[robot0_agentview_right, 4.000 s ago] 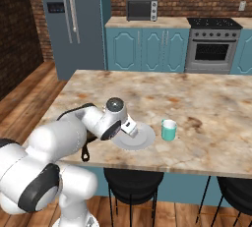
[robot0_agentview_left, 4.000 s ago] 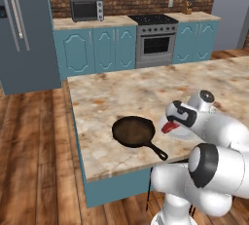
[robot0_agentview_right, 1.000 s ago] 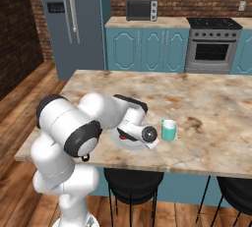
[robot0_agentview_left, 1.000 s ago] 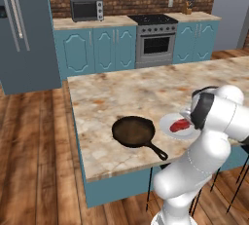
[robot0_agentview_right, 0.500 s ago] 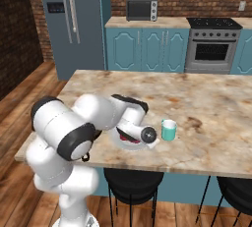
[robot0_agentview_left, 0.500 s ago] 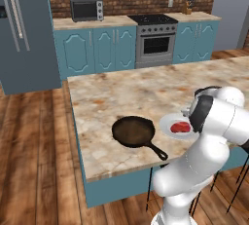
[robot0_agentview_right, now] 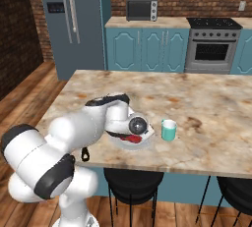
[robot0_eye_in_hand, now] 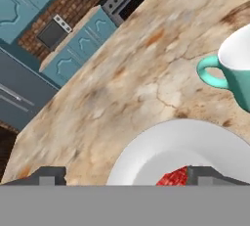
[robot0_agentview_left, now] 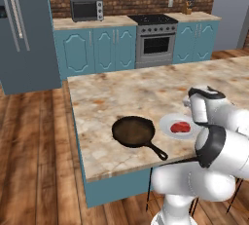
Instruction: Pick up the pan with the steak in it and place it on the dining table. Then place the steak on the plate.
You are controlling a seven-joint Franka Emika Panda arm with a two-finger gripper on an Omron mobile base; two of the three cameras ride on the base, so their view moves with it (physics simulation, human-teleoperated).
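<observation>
A teal mug [robot0_agentview_right: 168,130] stands upright (white inside), with a microwave [robot0_agentview_left: 86,9] and oven [robot0_agentview_left: 155,45] behind.

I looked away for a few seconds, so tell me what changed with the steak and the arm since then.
The gripper carried the steak across to the plate, lowered it and let go; its fingers now stand apart over the meat. The pan stayed put on the dining table, and the mug hasn't moved.

Light was even and bright, shadows were faint, and the rendered pictures looked soft and slightly blurred.
</observation>
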